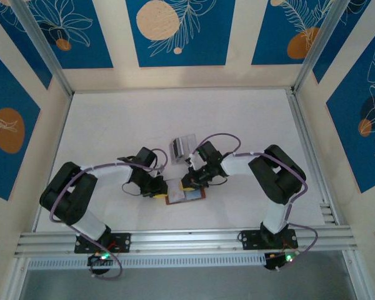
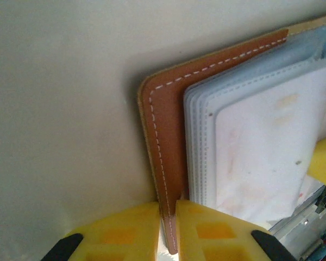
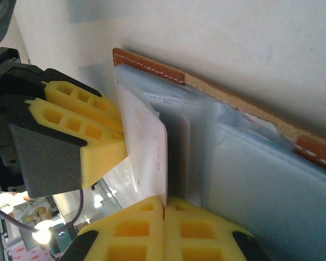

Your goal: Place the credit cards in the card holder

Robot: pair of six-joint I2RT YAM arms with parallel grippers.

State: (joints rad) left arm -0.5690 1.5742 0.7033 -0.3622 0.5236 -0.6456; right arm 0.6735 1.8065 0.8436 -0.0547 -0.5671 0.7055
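The card holder (image 1: 186,195), a brown leather wallet, lies open on the white table between both arms. My left gripper (image 2: 167,231) is shut on the brown cover's edge (image 2: 165,136), beside the bluish-grey inner pockets (image 2: 250,130). My right gripper (image 3: 165,217) is shut on a thin whitish pocket leaf (image 3: 146,141) and holds it up off the stack. From above, my left gripper (image 1: 157,189) is at the wallet's left end and my right gripper (image 1: 190,182) at its far edge. Greyish flat pieces in the clear stand (image 1: 182,145) may be the credit cards; they are too small to tell.
The clear slotted stand sits just behind the wallet, close to the right wrist. The left gripper's yellow fingers (image 3: 87,117) appear at the left of the right wrist view. Aluminium rails (image 1: 187,240) run along the table's near edge and walls enclose the other sides.
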